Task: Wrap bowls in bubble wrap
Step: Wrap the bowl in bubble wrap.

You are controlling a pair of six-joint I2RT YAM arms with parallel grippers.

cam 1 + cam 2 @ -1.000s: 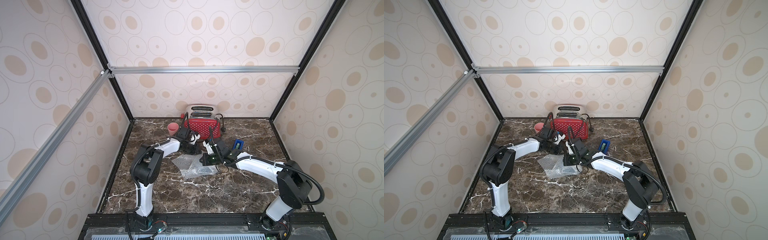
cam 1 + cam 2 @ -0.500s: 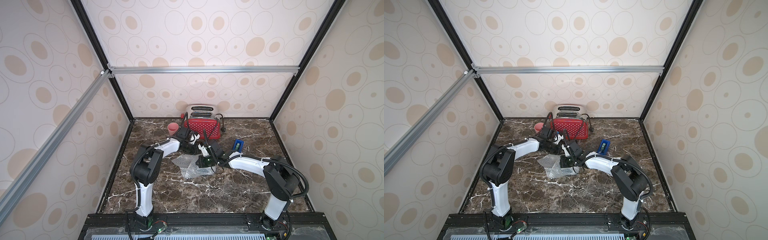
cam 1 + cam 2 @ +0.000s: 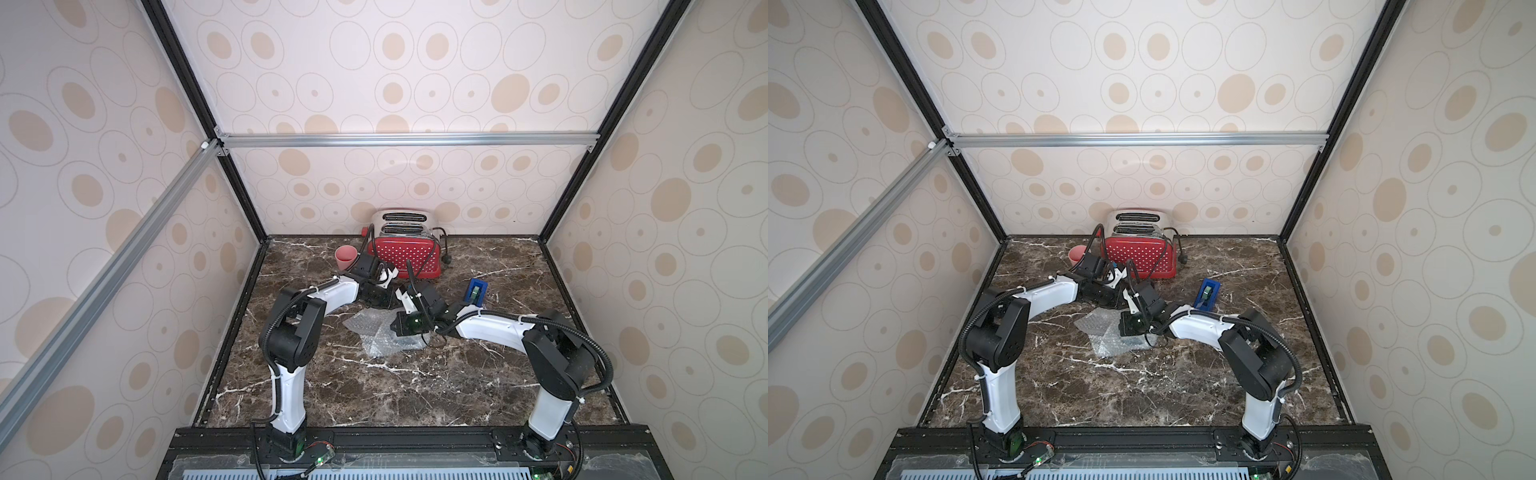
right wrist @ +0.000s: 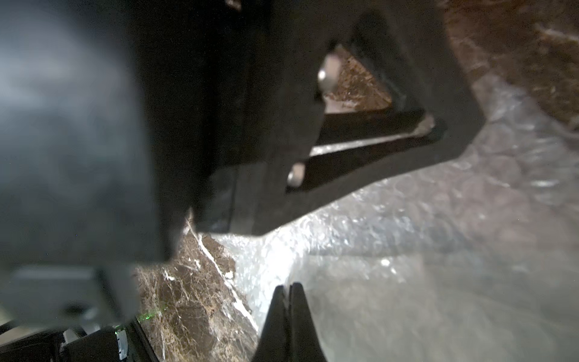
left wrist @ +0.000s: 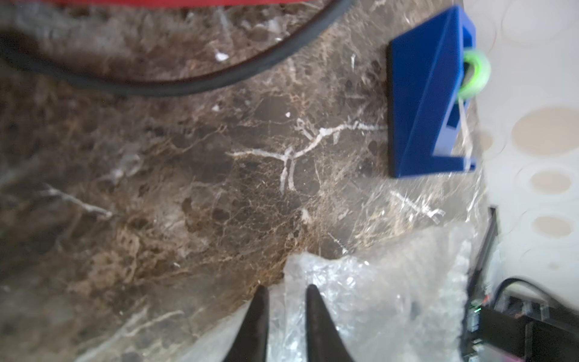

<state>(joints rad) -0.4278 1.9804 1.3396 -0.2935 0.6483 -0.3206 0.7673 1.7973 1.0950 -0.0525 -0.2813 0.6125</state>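
Bubble wrap (image 3: 370,336) is lying crumpled mid-table between both arms; the bowl is not showing anywhere, probably hidden under film or grippers. Your left gripper (image 5: 286,286) is standing slightly parted at the wrap's far edge, holding nothing you can confirm, while your right gripper (image 4: 287,285) is sitting closed tight over the sheet, film pinched or not unclear. You should be confirming the bowl is sitting central, then drawing each edge over low and slowly.
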